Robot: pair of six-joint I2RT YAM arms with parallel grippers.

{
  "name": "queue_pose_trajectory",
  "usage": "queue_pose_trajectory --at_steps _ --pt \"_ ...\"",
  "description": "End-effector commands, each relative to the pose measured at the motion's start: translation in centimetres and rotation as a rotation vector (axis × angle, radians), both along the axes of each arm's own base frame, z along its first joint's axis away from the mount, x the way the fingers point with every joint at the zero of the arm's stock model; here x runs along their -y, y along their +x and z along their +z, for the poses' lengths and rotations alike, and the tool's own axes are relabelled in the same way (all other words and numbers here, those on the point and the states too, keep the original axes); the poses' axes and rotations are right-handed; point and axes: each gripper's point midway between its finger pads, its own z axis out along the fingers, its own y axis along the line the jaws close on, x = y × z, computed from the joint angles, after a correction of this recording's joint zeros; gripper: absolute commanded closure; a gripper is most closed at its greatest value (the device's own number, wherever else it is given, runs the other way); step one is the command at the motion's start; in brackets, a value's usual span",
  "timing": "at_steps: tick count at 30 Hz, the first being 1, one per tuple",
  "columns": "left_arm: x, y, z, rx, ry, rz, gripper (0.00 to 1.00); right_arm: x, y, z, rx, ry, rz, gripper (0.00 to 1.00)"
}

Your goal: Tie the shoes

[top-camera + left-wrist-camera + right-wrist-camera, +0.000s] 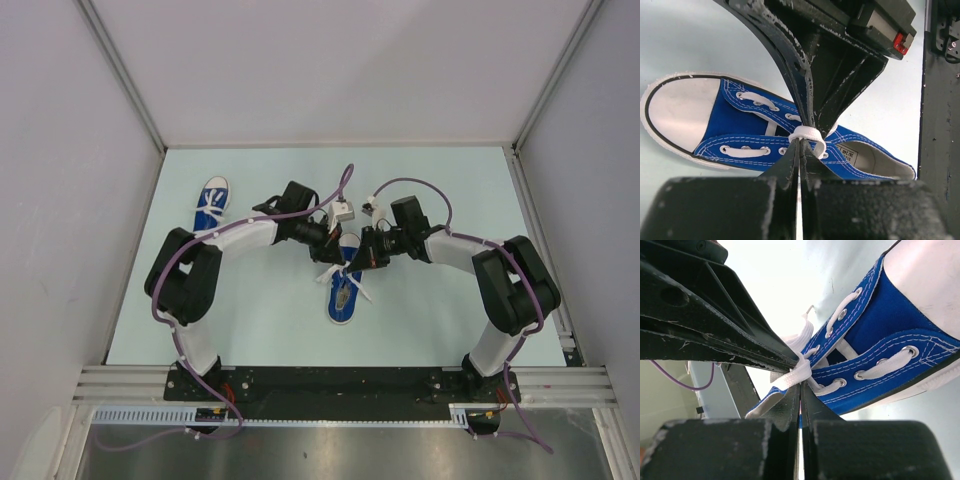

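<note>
Nearest the arm bases, one small blue canvas sneaker with a white rubber toe cap [341, 295] lies at the middle of the pale tabletop [260, 310], heel toward the bases. Over its eyelets the left end effector [800, 146] and the right end effector [801, 386] meet tip to tip. Each has its fingers pressed together on the flat white lace [807, 134], the left pinching a small loop and the right a strand beside it. The step in hand appears to be drawing the knot. The two ends should be pulled apart level and evenly, with both pinches firm, so that the lace does not slip and the light shoe is not dragged. Farther off, at left, the second blue sneaker [212, 205] lies well apart; whether it is tied cannot be told.
</note>
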Motion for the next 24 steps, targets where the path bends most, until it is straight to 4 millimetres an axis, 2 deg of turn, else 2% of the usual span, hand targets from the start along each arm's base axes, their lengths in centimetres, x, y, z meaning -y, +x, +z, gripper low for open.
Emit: queue_pose_trajectory --at_steps 1,7,14,24 --pt "1.2 1.5 4.2 0.125 -0.088 -0.023 1.00 -0.3 0.6 2.0 0.060 0.032 0.020 1.00" --pt "1.6 1.7 5.1 0.157 -0.118 -0.022 1.00 -0.4 0.7 2.2 0.065 0.036 0.021 1.00" --pt "1.5 1.9 4.9 0.204 -0.115 -0.026 1.00 -0.1 0.4 2.1 0.059 0.029 0.028 1.00" --pt "1.4 1.9 5.8 0.362 -0.115 -0.095 1.00 0.1 0.1 1.9 0.053 0.022 0.037 1.00"
